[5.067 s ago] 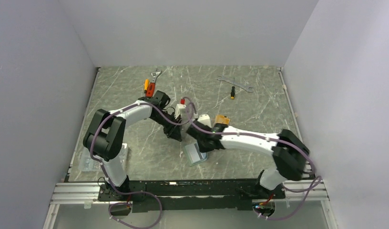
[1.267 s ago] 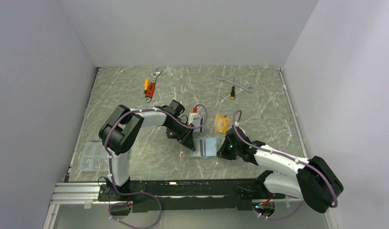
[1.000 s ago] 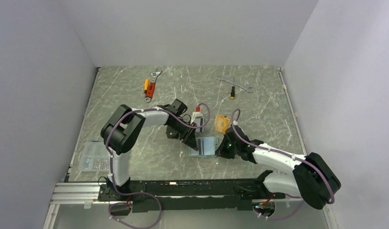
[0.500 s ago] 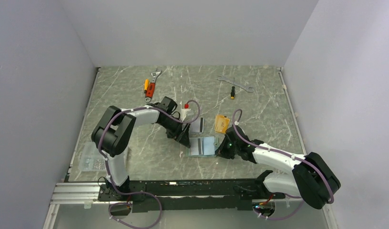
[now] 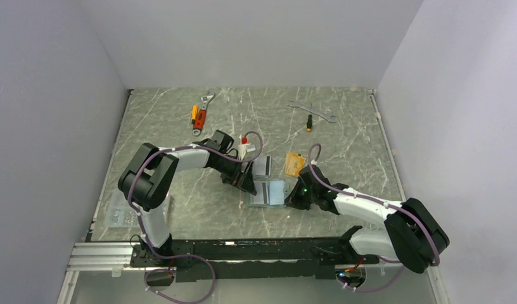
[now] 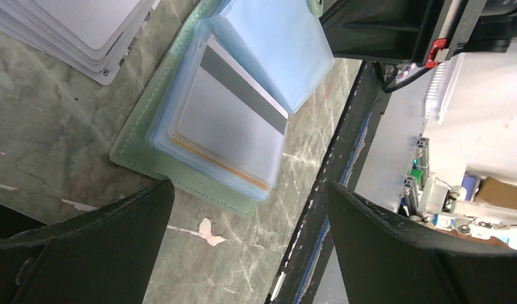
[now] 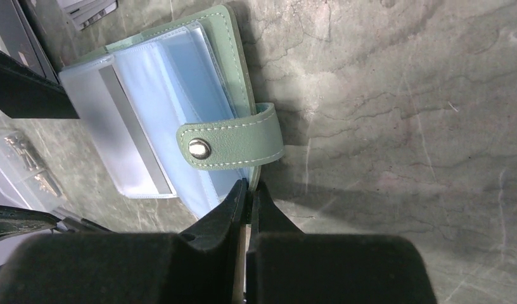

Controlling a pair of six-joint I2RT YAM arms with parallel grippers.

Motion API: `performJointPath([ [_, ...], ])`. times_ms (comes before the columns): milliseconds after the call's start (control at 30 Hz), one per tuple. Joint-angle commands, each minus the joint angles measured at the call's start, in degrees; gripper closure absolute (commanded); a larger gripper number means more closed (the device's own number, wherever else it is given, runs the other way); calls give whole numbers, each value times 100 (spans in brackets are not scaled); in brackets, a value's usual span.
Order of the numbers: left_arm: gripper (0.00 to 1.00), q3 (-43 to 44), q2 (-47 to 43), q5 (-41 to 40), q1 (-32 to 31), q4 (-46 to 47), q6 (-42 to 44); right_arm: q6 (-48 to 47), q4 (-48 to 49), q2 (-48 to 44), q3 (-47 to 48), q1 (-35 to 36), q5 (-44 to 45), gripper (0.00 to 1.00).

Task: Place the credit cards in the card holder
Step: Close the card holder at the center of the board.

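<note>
From my seat I see the card holder (image 5: 269, 192) lying open on the tabletop (image 5: 344, 145), near the middle and towards the near edge, between the two arms. The left tool (image 5: 246, 185) hangs just over the holder's left side, released, its jaws spread wide with nothing between them; through its wrist camera I look down between the two dark fingers (image 6: 78, 253) at the sage-green cover and the pale blue sleeves. A silver-grey card (image 6: 227, 126) with a dark stripe sits in the topmost flat sleeve, an orange edge shows in the sleeves beneath it, and one blue sleeve stands lifted towards the right arm. The right tool (image 7: 246, 187) is clenched, its tips pinched together on the holder's right-hand edge just below the snap tab (image 7: 230, 145), which curls over that edge with its stud facing up. A stack of cards (image 5: 262, 166), silver-grey with a dark stripe on top, lies just beyond the holder, close to its far-left corner. An orange-gold card (image 5: 295, 164) lies a little to the right of that stack, beyond the right tool. Further back I see an orange-handled adjustable wrench (image 5: 202, 114) on the left, and a plain wrench (image 5: 314, 111) with a small screwdriver (image 5: 308, 124) on the right. A clear plastic box (image 5: 120, 212) sits at the near left edge.
</note>
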Motion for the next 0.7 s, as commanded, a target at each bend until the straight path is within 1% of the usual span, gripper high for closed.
performJointPath([
  [0, 1, -170, 8, 110, -290, 711, -490, -284, -882, 588, -343, 9, 546, 100],
  [133, 1, -95, -366, 289, -454, 1156, -741, -320, -915, 584, -312, 17, 561, 100],
  [200, 1, 27, -402, 344, -486, 1081, -714, -330, -945, 510, -313, 16, 619, 100],
  [367, 0, 13, -395, 433, -514, 1309, -871, -329, -918, 499, -332, 16, 626, 100],
  [667, 1, 215, -586, 702, -691, 1424, -1013, -340, -850, 508, -308, 25, 613, 100],
])
